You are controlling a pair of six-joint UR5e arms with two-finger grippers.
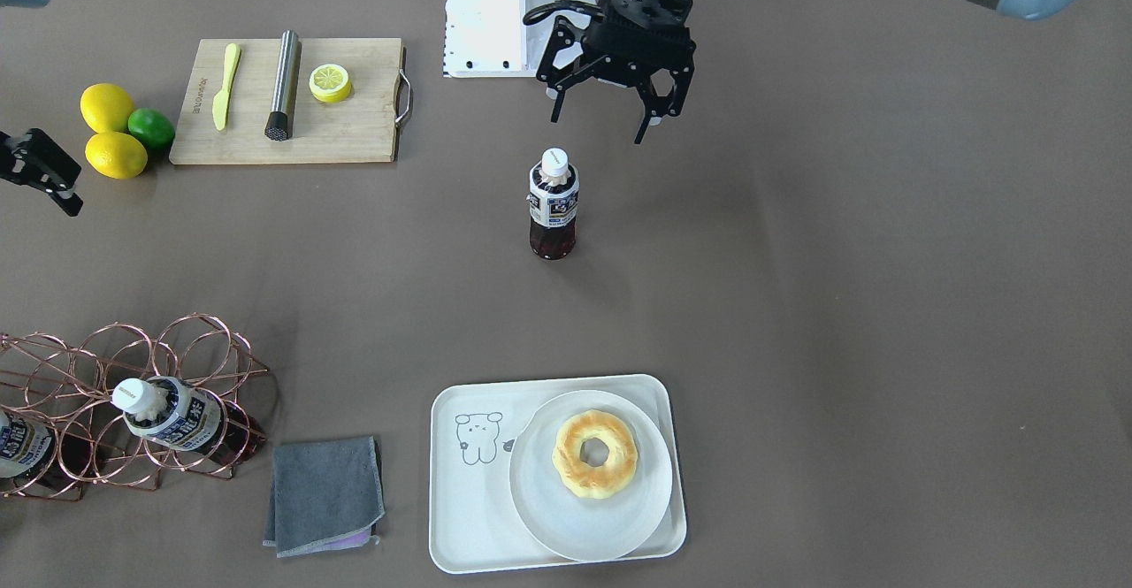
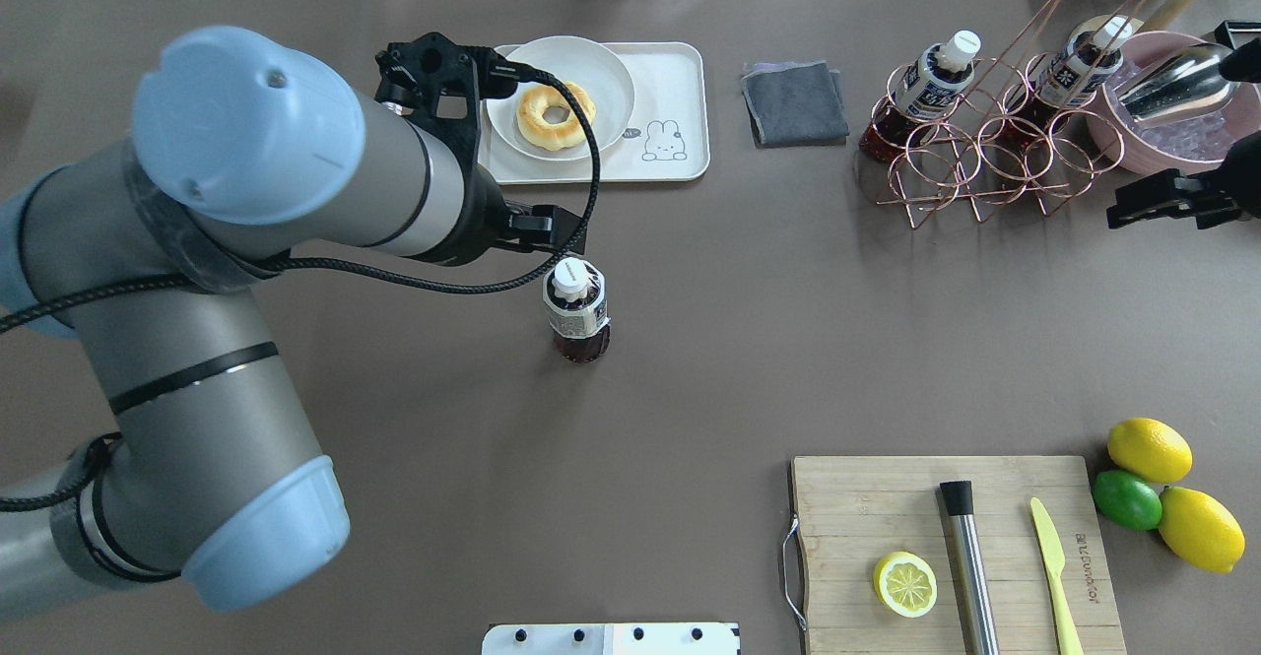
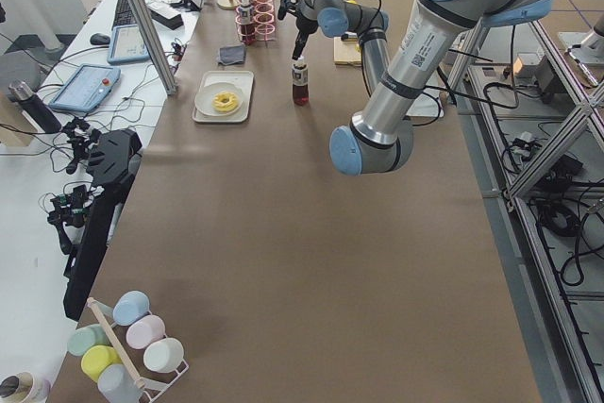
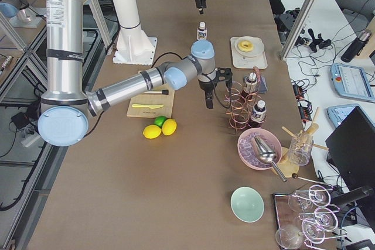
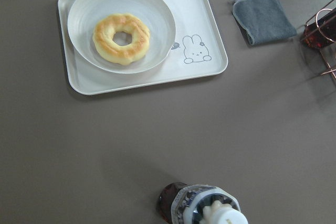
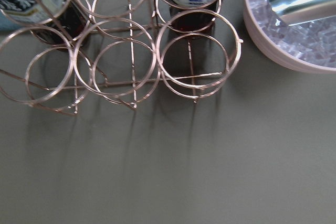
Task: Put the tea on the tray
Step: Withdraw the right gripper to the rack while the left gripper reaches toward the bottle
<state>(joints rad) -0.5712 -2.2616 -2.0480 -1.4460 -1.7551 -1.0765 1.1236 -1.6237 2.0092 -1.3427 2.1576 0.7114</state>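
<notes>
Nearest the robot's base, the left gripper (image 1: 600,126) hangs with its jaws spread wide and nothing between them. It sits on the robot's side of the tea (image 1: 554,208) and not around it. The tea stands upright and alone on the bare table, well apart from the tray (image 1: 464,517).

The bottle is tall and narrow, so a finger that comes down on the white cap, or brushes the shoulder on the way in, would probably tip it over. A high pinch on the cap could also let it swing.

Farther out, the tray is mostly filled by the round plate (image 1: 548,517) with the doughnut (image 1: 594,454). Only the strip with the little drawing is free. If the bottle lands on the plate's rim it would stand tilted and might fall.

The front-facing view shows the spread, empty jaws, which the arm largely hides in the overhead view. The left wrist view shows no fingers, but it shows the cap from above at its lower edge with the tray beyond.

Off to the right, near the wire rack (image 1: 133,393) that holds the two like bottles, is the right gripper (image 1: 40,172). It is spread wide.
</notes>
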